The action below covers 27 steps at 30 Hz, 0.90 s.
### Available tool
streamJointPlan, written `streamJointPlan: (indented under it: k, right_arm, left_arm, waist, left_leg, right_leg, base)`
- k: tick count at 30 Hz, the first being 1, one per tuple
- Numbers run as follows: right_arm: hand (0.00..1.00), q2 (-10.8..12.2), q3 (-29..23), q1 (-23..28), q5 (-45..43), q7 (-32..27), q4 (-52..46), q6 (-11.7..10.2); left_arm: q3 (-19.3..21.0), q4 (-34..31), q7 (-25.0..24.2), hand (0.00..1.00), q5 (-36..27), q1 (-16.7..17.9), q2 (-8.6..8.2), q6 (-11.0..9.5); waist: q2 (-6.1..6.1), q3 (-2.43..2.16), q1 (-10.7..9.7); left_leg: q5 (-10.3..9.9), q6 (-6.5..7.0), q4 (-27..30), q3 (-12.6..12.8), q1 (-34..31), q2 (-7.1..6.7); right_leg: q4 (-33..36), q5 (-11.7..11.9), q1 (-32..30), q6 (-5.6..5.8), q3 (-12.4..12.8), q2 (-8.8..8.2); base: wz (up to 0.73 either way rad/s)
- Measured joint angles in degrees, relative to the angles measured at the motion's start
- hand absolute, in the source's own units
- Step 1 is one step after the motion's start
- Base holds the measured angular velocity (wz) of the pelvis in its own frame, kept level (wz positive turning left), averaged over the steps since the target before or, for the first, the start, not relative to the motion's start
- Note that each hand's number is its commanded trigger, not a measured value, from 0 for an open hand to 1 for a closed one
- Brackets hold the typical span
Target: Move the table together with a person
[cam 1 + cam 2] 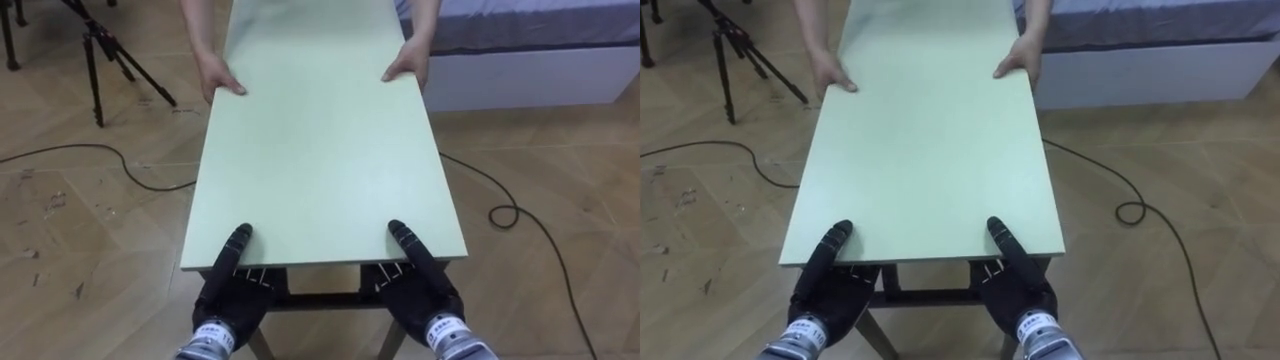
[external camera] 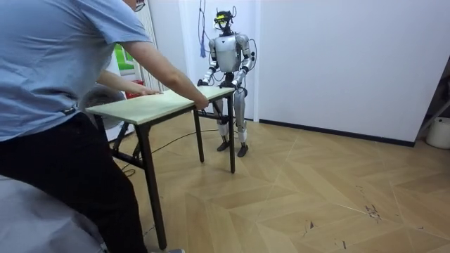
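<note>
two dark robot hands clamp the 6 o'clock end of the table, one near each corner. the left hand and the right hand each lay a thumb flat on the pale green surface, with the fingers tucked under the edge, so each grasps the table between thumb and fingers. toward the 12 o'clock end a person's hands grip the two long side edges, thumbs on top. a black tripod stands on the wooden floor at 10 o'clock, and a bed lies at 2 o'clock just beside the table. in the room view the robot stands upright at the table's far end near a white wall, and the person, in a light blue shirt, leans over the near end. whether the table's legs are off the floor i cannot tell.
</note>
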Motion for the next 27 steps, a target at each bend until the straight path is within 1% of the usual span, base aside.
streamJointPlan:
  k: [1,3,4,5,7,9,11,13,16,17,19,21,23,24,27]
  right_arm:
    - [1.00,0.0,0.0,0.2,0.1,0.0,-0.6,-0.2]
    - [1.00,0.1,0.2,0.3,0.0,0.8,-1.3,-0.9]
    - [1.00,0.2,0.2,0.4,0.0,1.1,-1.3,-0.9]
    - [1.00,0.3,0.2,0.4,0.0,1.7,-1.3,-1.1]
    - [1.00,0.3,0.2,0.7,0.0,2.9,-1.4,-1.9]
    - [1.00,0.2,0.2,1.0,0.2,3.5,-1.4,-2.4]
    - [1.00,0.0,0.2,1.4,0.4,4.4,-1.4,-3.1]
    - [1.00,-0.1,0.2,1.4,0.5,4.5,-1.8,-3.2]
    - [1.00,-0.3,0.3,1.5,1.6,4.6,-2.7,-3.7]
    - [1.00,-0.7,0.8,1.5,1.9,4.8,-2.7,-4.4]
    - [1.00,-0.9,1.1,1.9,1.8,5.6,-3.0,-5.3]
    - [1.00,-1.5,1.8,2.8,1.8,6.5,-4.7,-6.2]
    - [1.00,-2.1,2.1,3.9,1.8,7.2,-6.2,-6.2]
    - [1.00,-2.0,2.3,4.6,1.8,8.2,-6.6,-6.2]
    - [1.00,-2.1,2.6,5.7,1.4,9.4,-7.1,-6.2]
  left_arm:
    - [-0.1,-0.3,-0.5,1.00,0.1,0.1,-0.01,-0.1]
    - [-0.5,-0.9,-1.7,1.00,0.7,0.1,-0.02,-1.4]
    - [-0.6,-0.9,-1.9,1.00,0.8,0.1,-0.02,-1.7]
    - [-0.7,-0.9,-2.3,1.00,1.4,0.1,-0.05,-2.3]
    - [-1.1,-1.0,-3.3,1.00,3.3,0.0,-0.43,-3.3]
    - [-1.5,-1.1,-3.6,1.00,4.3,-0.1,-0.52,-3.6]
    - [-2.3,-1.1,-3.5,1.00,4.8,-0.1,-0.54,-4.0]
    - [-2.4,-1.4,-3.5,1.00,4.6,-0.1,-0.53,-4.0]
    - [-2.7,-2.7,-3.3,1.00,4.6,-0.1,-0.52,-3.7]
    - [-2.9,-2.8,-3.3,1.00,4.6,-0.1,-0.53,-3.6]
    - [-3.4,-3.5,-3.1,1.00,4.1,0.4,-0.53,-3.5]
    - [-3.6,-6.2,-3.0,1.00,3.4,2.4,-0.50,-3.6]
    - [-3.7,-7.9,-3.0,1.00,3.4,3.7,-0.33,-3.7]
    - [-3.7,-9.2,-3.0,1.00,3.4,4.8,-0.12,-3.8]
    - [-3.8,-10.9,-3.0,1.00,3.5,6.6,0.24,-3.9]
  waist:
    - [-0.01,-0.01,0.0]
    - [-0.04,0.01,-0.1]
    - [-0.05,0.00,-0.1]
    - [-0.10,-0.14,-0.2]
    - [-0.25,-0.23,-0.3]
    - [-0.44,-0.37,-0.5]
    - [-0.48,-0.41,-0.7]
    - [-0.48,-0.43,-1.0]
    - [-0.44,-0.51,-0.7]
    - [-0.43,-0.52,-0.4]
    - [-0.42,-0.53,-0.1]
    - [-0.42,-0.52,0.0]
    - [-0.42,-0.53,0.3]
    - [-0.42,-0.52,0.3]
    - [-0.52,-0.47,0.3]
  left_leg:
    - [0.1,-0.01,0.0,0.0,0.1,0.00]
    - [0.3,-0.12,-0.1,0.0,0.7,0.05]
    - [0.3,-0.14,-0.1,0.0,0.9,0.07]
    - [0.4,-0.18,-0.1,0.0,0.8,0.09]
    - [0.4,-0.18,-0.5,-0.2,0.7,0.09]
    - [0.4,-0.18,-0.5,-0.1,0.7,0.08]
    - [0.4,-0.18,-0.4,-0.1,0.7,0.06]
    - [0.4,-0.19,-0.5,0.1,0.6,0.09]
    - [0.6,-0.14,-0.6,0.6,0.5,0.12]
    - [0.6,-0.14,-0.6,0.6,0.6,0.13]
    - [0.6,-0.14,-0.6,0.6,0.8,0.16]
    - [0.6,-0.14,-1.0,0.6,0.9,0.21]
    - [0.6,-0.15,-1.2,0.6,1.0,0.24]
    - [0.6,-0.15,-1.4,0.6,1.0,0.28]
    - [0.6,-0.15,-1.5,0.6,0.9,0.24]
  right_leg:
    - [0.0,0.0,0.0,0.00,0.0,0.00]
    - [0.0,0.1,0.6,-0.09,0.0,0.03]
    - [0.1,0.1,0.7,-0.09,0.0,0.05]
    - [0.1,0.1,0.8,-0.13,0.0,0.08]
    - [0.4,0.1,0.8,-0.23,0.0,0.07]
    - [0.9,0.1,0.6,-0.24,0.2,0.07]
    - [0.9,0.1,0.5,-0.24,0.2,0.06]
    - [0.9,0.1,0.4,-0.24,0.1,0.08]
    - [1.0,0.2,-0.4,-0.28,0.1,0.08]
    - [1.0,0.2,-0.5,-0.28,0.1,0.08]
    - [1.0,0.2,-0.4,-0.28,0.2,0.10]
    - [0.9,0.2,-0.4,-0.27,0.2,0.13]
    - [0.9,0.2,-0.4,-0.27,0.2,0.15]
    - [0.8,0.2,-0.4,-0.27,0.2,0.18]
    - [0.7,0.2,-0.4,-0.27,0.1,0.17]
  base:
    - [0.00]
    - [0.00]
    - [0.00]
    - [0.00]
    - [-0.02]
    - [-0.02]
    - [0.00]
    - [-0.02]
    - [-0.07]
    - [-0.04]
    - [-0.03]
    - [0.00]
    - [0.02]
    - [0.04]
    - [0.01]
